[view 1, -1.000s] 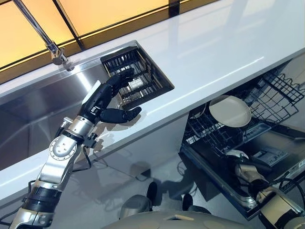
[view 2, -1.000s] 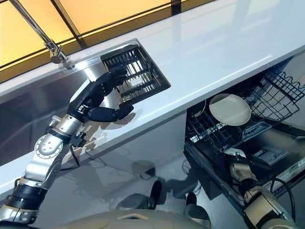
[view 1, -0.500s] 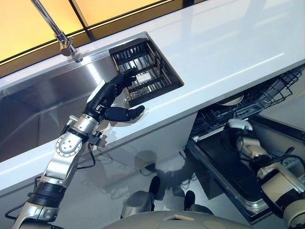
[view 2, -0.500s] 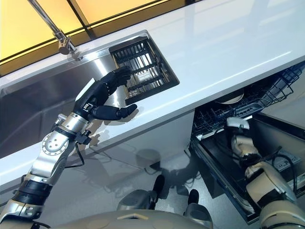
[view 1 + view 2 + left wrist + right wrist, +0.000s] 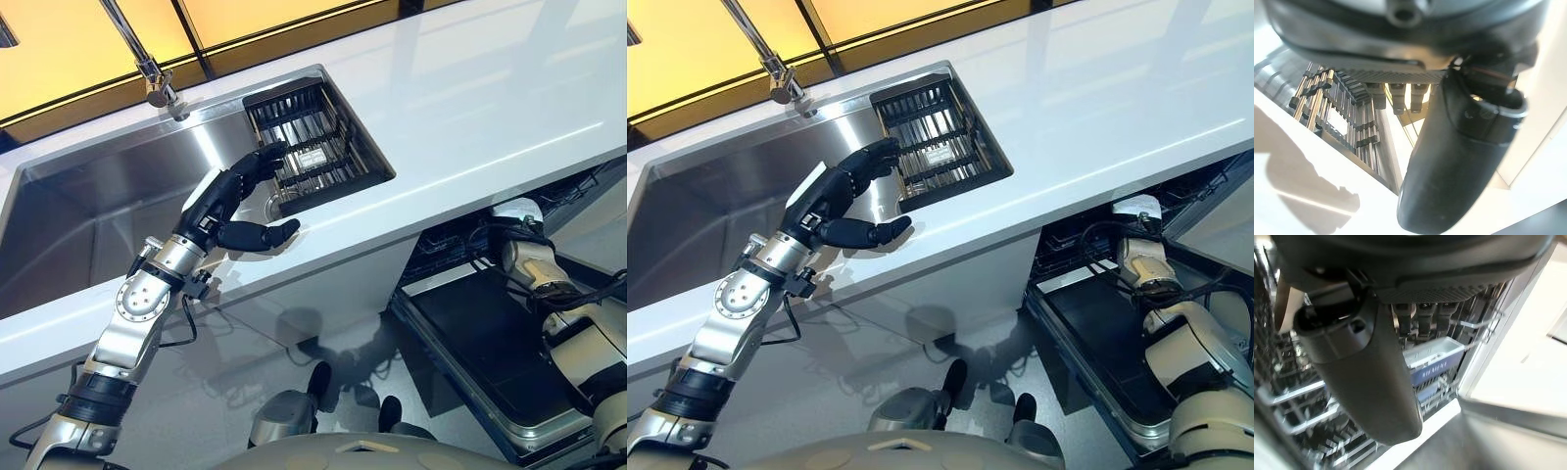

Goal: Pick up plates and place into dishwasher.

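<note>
My left hand (image 5: 214, 199) hangs open over the front rim of the steel sink (image 5: 88, 211). Its fingers stretch toward the dark wire dish basket (image 5: 315, 150) set in the sink's right end, and its thumb (image 5: 1454, 161) lies along the counter edge. My right hand (image 5: 516, 211) is at the front of the dishwasher rack (image 5: 446, 257), just under the counter's overhang. In the right wrist view its fingers (image 5: 1418, 313) point straight into the rack wires (image 5: 1303, 396), beside a pale blue cutlery box (image 5: 1432, 364), holding nothing. I cannot make out a plate.
The dishwasher door (image 5: 490, 352) lies folded down, low on the right. A white counter (image 5: 470, 98) runs across above it. The tap (image 5: 147, 61) stands behind the sink.
The camera has shifted. My right hand has risen toward the counter, and the rack with its pale plate has slid in under it, out of sight. The left hand keeps its pose.
</note>
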Tool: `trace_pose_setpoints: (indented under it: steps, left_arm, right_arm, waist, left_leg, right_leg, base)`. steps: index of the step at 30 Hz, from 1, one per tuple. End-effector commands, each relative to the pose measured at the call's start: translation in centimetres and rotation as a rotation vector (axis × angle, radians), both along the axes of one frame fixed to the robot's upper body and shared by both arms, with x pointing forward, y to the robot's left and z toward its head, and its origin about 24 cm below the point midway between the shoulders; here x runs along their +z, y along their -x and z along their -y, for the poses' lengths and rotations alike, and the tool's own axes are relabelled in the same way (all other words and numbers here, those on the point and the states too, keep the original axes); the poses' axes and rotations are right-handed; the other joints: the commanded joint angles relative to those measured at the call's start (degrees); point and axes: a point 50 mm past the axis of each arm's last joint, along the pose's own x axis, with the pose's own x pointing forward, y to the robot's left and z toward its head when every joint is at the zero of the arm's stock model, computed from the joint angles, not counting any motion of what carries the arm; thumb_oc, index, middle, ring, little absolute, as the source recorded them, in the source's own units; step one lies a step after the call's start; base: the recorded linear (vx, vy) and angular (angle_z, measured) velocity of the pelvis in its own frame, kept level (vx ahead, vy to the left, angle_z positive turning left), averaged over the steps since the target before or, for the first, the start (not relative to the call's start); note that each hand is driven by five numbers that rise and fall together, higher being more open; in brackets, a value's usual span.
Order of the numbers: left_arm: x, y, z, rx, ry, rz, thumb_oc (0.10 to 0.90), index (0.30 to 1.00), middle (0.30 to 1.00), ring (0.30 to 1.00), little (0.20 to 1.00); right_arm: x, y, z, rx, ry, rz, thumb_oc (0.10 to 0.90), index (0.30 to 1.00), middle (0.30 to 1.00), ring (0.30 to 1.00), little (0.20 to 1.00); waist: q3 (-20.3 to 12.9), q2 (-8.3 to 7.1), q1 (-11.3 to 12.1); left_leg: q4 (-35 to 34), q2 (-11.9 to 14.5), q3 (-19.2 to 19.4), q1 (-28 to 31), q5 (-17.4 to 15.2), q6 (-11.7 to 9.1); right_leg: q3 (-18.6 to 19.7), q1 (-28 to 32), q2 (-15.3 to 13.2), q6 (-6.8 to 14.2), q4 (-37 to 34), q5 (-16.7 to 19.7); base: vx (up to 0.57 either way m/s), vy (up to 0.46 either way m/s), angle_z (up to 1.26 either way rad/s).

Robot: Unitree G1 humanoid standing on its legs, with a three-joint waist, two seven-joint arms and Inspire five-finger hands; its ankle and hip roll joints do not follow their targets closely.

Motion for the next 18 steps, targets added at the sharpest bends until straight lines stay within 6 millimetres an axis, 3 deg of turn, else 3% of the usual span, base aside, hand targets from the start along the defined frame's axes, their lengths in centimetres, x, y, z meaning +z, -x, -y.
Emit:
trace_pose_setpoints:
  steps: [1, 9, 15, 18]
  left_arm:
    - [5.6, 0.1, 0.1, -0.060, 0.047, 0.269, 0.800, 0.900, 0.900, 0.900, 0.900]
    - [5.7, 1.1, -0.9, -0.025, 0.051, 0.277, 0.800, 0.900, 0.900, 0.900, 0.900]
    - [5.9, 1.6, -1.4, -0.010, 0.056, 0.304, 0.800, 0.900, 0.900, 0.900, 0.900]
    - [5.8, 2.3, -2.2, 0.008, 0.061, 0.314, 0.800, 0.900, 0.900, 0.900, 0.900]
  right_arm:
    - [1.0, 0.3, 1.0, 0.012, 0.103, -0.060, 0.800, 0.900, 0.900, 0.900, 0.900]
    - [-1.0, 5.0, 4.3, -0.189, 0.002, -0.198, 0.800, 0.900, 0.900, 0.900, 0.900]
    - [-0.2, 6.8, 5.4, -0.228, -0.058, 0.015, 0.800, 0.900, 0.900, 0.900, 0.900]
    - [0.7, 8.4, 5.8, -0.226, -0.110, 0.240, 0.800, 0.900, 0.900, 0.900, 0.900]
  waist:
    - [-5.85, -6.12, -1.09]
    - [-5.75, -7.19, -4.28]
    - [-5.59, -7.47, -6.53]
    - [-5.55, -7.35, -8.40]
  left_leg:
    - [0.08, -2.38, 4.68, 4.14, -7.38, 2.07]
    - [0.08, -1.76, 7.40, 6.11, -8.22, 2.22]
    - [0.08, -1.50, 9.85, 6.83, -8.96, 2.61]
    - [0.08, -1.39, 11.53, 7.13, -9.38, 2.99]
  right_leg:
    - [4.20, -0.03, -2.42, 2.53, 0.25, 0.66]
    - [7.28, 1.09, -1.41, 2.59, 0.25, 0.82]
    - [9.38, 1.04, -0.80, 2.79, 0.33, 1.07]
    - [10.79, 0.76, -0.48, 3.00, 0.57, 1.09]
  base:
    - [-0.02, 0.013, -0.06]
    - [-0.02, -0.006, -0.19]
    - [-0.05, 0.000, -0.31]
    - [-0.05, 0.016, -0.31]
